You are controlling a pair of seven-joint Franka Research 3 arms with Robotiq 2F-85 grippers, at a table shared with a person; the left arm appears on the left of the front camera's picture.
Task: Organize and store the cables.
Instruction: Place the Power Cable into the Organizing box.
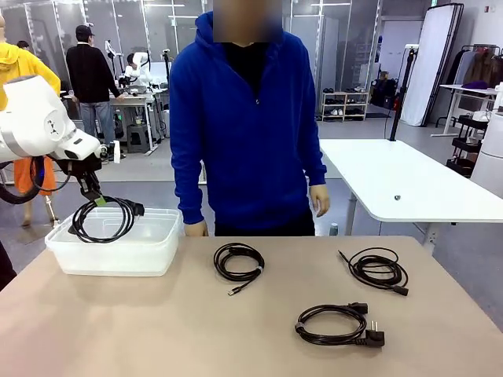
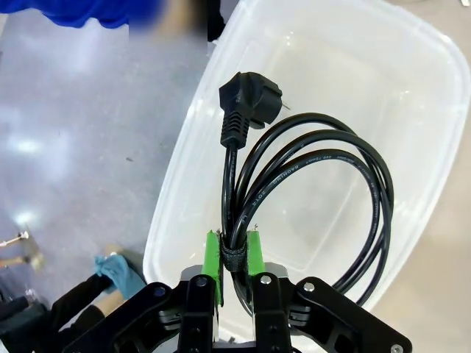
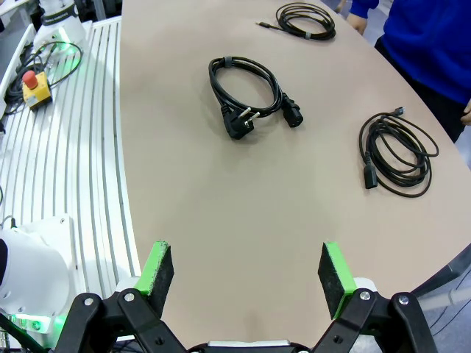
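Observation:
My left gripper [image 1: 93, 198] [image 2: 235, 254] is shut on a coiled black power cable [image 1: 104, 217] [image 2: 316, 184], holding it by its strap above the clear plastic bin [image 1: 157, 255] [image 2: 412, 81]; the plug end hangs over the bin. Three more coiled cables lie on the table: a thin one [image 1: 238, 261] [image 3: 305, 18] near the person, one [image 1: 379, 269] [image 3: 397, 153] at the right, and a plugged power cord [image 1: 336, 323] [image 3: 248, 92] at the front. My right gripper [image 3: 246, 268] hangs open over bare tabletop, well short of these cables.
A person in a blue hoodie [image 1: 244, 126] stands at the far edge, hands down. The bin sits at the table's left rear corner. A white table [image 1: 401, 181] stands behind on the right. A ribbed metal rail with an emergency stop button [image 3: 35, 84] borders the table.

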